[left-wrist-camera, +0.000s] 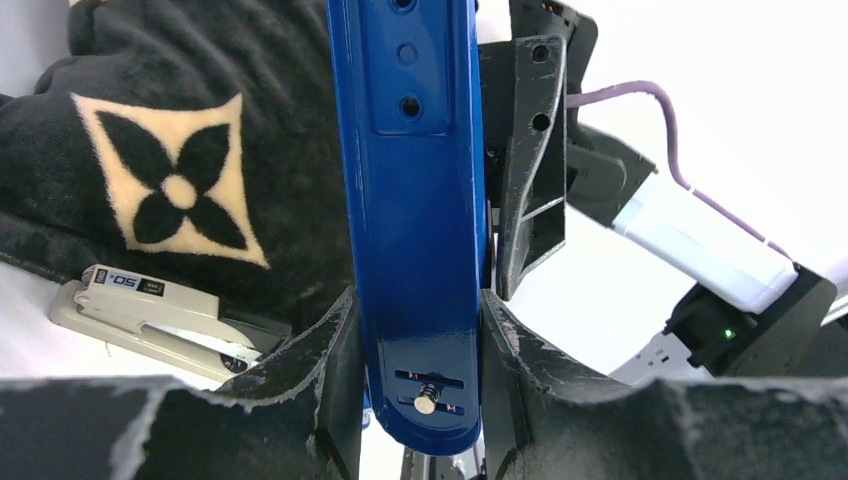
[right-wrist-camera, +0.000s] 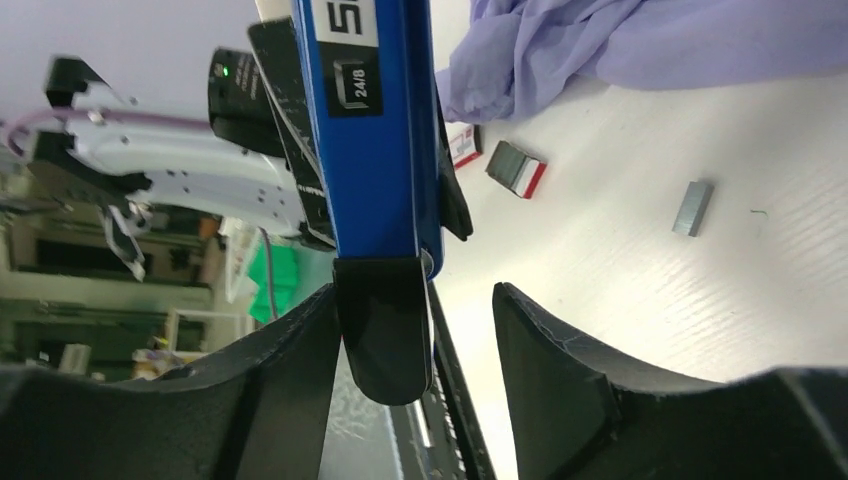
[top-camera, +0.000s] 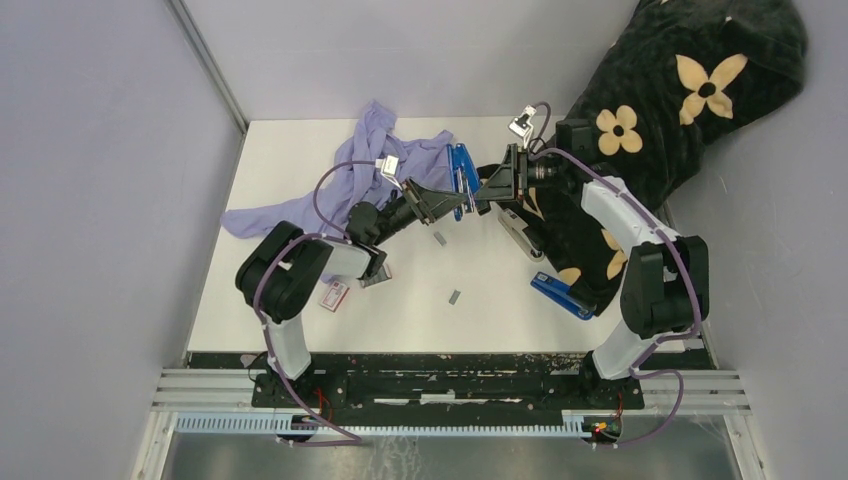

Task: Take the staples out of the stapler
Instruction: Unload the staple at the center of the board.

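Observation:
A blue stapler [top-camera: 462, 170] is held up over the table between both arms. My left gripper [top-camera: 450, 200] is shut on its blue metal base [left-wrist-camera: 415, 150], one finger pressed on each side. My right gripper [top-camera: 483, 186] is open around the stapler's top arm [right-wrist-camera: 375, 130]. Its black end cap [right-wrist-camera: 385, 330] lies against one finger, with a clear gap to the other finger [right-wrist-camera: 560, 370]. Two loose silver-grey staple strips lie on the table [top-camera: 440, 238] [top-camera: 455, 296]. One of them also shows in the right wrist view [right-wrist-camera: 693, 207].
A purple cloth [top-camera: 385, 160] lies at the back. A black flowered blanket [top-camera: 690, 90] covers the right side. A grey stapler [top-camera: 520, 232] and a second blue stapler [top-camera: 562, 295] rest at its edge. Small red-and-white boxes [top-camera: 333, 294] [right-wrist-camera: 517, 168] lie by the left arm.

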`<state>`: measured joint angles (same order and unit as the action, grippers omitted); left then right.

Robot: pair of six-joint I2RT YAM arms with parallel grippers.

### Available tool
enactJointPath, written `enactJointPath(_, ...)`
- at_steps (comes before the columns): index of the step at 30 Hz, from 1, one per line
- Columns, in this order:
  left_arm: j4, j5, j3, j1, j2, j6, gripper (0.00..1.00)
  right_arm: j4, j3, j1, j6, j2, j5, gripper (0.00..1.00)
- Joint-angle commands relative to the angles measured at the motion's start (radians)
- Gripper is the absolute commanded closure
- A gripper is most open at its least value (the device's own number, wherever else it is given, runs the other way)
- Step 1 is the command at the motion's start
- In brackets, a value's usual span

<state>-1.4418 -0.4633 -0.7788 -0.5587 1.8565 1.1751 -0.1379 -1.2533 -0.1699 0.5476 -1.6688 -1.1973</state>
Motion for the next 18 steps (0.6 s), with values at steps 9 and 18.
enactJointPath(9, 0.018, -0.192, -0.046, 0.041, -0.094, -0.278, 0.97, -0.793, -0.295, -0.031, -0.817, -0.035, 0.072, 0.31)
enactJointPath(18, 0.174, -0.273, -0.081, 0.040, -0.155, -0.451, 0.97, -0.670, -0.173, -0.097, -0.880, 0.009, 0.173, 0.32)
